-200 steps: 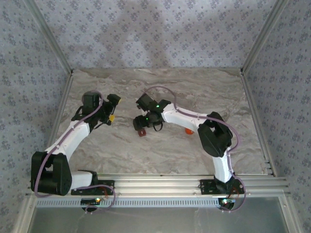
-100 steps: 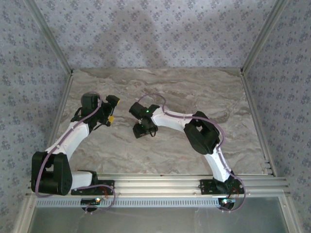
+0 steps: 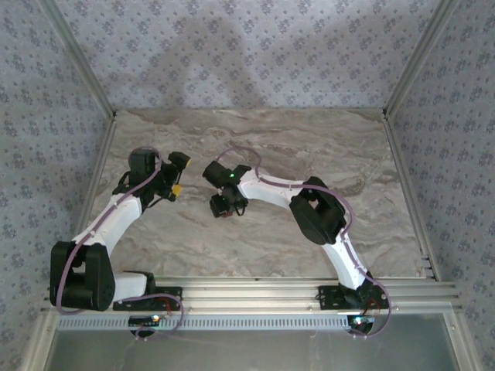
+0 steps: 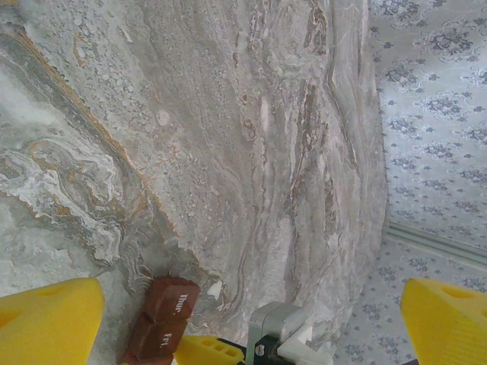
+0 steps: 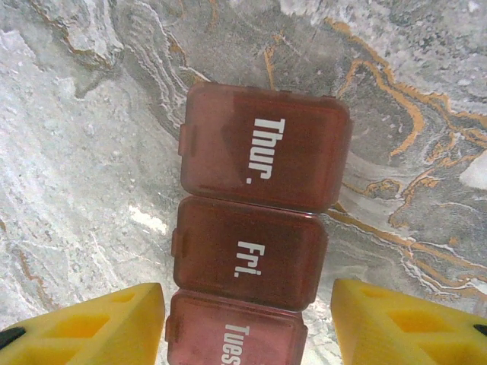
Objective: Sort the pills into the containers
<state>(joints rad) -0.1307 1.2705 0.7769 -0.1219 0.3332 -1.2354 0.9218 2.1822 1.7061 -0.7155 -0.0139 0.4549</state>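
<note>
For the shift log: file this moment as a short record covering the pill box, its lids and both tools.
pill box: reddish-brown strip, flat on the marble table
lids: Thur., Fri., Tues, all shut
right tool: open, straddling the strip, gaps on both sides
left tool: open wide, holding nothing

- Setting: a robotics lab test cell.
- Enclosure: aluminium profile posts (image 3: 80, 62) frame the cell, and floral-patterned backdrop walls (image 3: 232, 46) close three sides.
- Work surface: a marble-patterned table (image 3: 193, 239) fitted inside the frame.
- Equipment: left arm (image 3: 116, 216) and right arm (image 3: 340, 247), bolted to an aluminium rail (image 3: 255, 294) at the near edge, with cables exposed.
</note>
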